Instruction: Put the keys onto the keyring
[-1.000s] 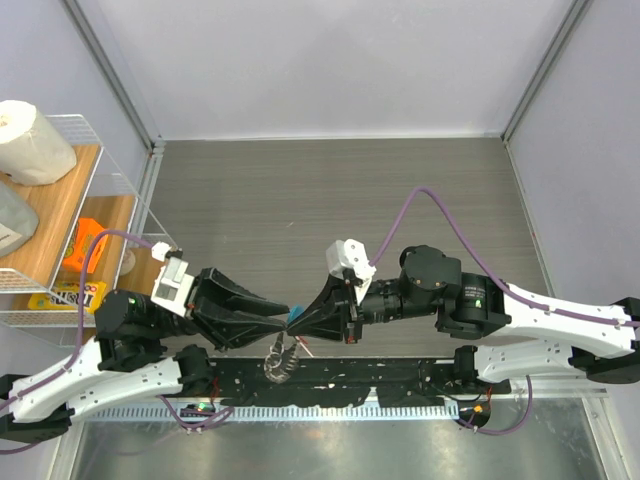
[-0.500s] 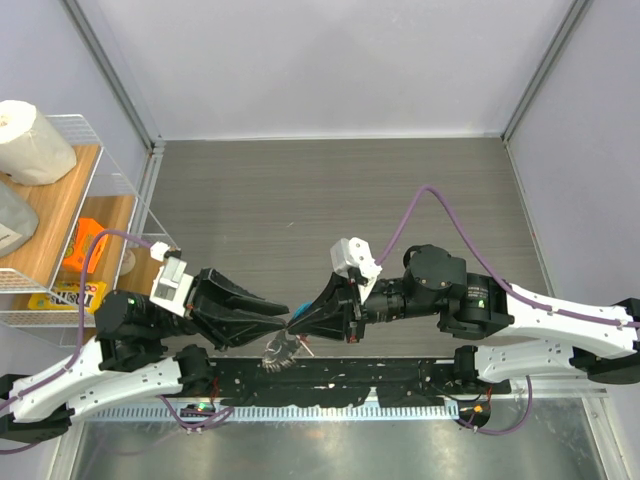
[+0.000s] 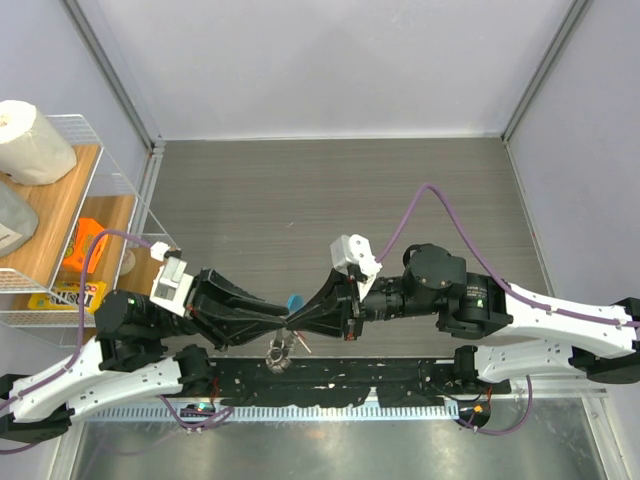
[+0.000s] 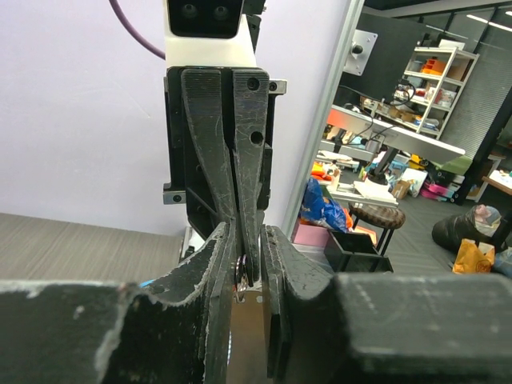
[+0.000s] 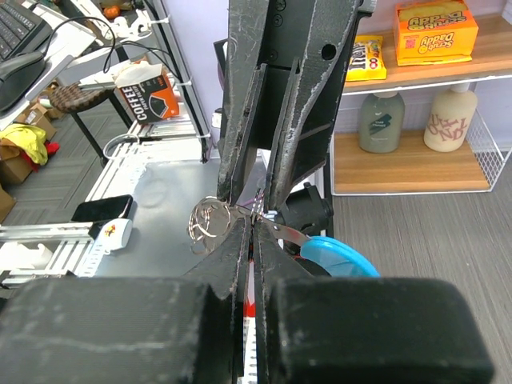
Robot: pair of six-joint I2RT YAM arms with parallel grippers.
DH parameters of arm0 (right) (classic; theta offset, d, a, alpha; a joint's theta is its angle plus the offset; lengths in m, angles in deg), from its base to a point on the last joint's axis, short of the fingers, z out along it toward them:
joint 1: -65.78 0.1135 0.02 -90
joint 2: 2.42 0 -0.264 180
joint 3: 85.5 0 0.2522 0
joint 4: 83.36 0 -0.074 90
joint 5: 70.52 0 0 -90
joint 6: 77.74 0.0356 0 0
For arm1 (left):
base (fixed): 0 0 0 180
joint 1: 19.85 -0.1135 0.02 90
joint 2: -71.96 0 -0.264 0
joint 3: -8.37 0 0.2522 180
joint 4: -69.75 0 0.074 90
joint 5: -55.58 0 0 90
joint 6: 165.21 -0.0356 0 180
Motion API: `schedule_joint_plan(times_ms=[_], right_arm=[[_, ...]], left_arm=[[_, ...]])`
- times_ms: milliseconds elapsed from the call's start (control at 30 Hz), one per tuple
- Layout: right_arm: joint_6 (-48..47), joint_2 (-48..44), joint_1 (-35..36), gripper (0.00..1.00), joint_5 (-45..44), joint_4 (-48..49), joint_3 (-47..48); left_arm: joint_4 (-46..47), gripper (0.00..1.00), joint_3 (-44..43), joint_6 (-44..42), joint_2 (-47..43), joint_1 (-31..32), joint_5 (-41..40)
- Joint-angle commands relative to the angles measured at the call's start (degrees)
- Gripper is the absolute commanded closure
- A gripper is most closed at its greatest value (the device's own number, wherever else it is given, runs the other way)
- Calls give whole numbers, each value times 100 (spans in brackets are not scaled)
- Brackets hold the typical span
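Observation:
Both grippers meet tip to tip above the table's near edge. My right gripper (image 3: pixel 291 321) (image 5: pixel 253 228) is shut on the key, whose red head (image 5: pixel 249 304) shows between its fingers. The keyring's silvery loops (image 5: pixel 210 224) (image 3: pixel 277 353) hang at the meeting point. Its light-blue tag (image 5: pixel 340 258) (image 3: pixel 293 301) sticks out to the other side. My left gripper (image 3: pixel 285 322) (image 4: pixel 250 268) stands narrowly open around the right gripper's tips. A bit of ring (image 4: pixel 239 282) lies against its left finger, and a gap shows beside the other finger.
A wire shelf (image 3: pixel 120 190) at the left holds a paper roll (image 3: pixel 30 140) and an orange item (image 3: pixel 88 245). A black rail (image 3: pixel 350 375) runs along the near edge under the grippers. The grey wood tabletop (image 3: pixel 330 190) stretches behind.
The blue tag has swung up into view above the tips. The left jaws have narrowed. The right arm shifted slightly and the hanging loops moved a little.

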Motion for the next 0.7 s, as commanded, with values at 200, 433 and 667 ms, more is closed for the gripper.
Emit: schedule_joint_plan(times_ms=[200, 433, 667], right_arm=[[-89, -16, 39, 94, -219, 565, 321], [-71, 10, 39, 94, -237, 565, 347], [-89, 28, 39, 94, -228, 758, 391]], left_arm=[[268, 79, -2, 31, -3, -3, -113], [285, 80, 7, 22, -3, -3, -122], [285, 79, 33, 13, -21, -3, -140]])
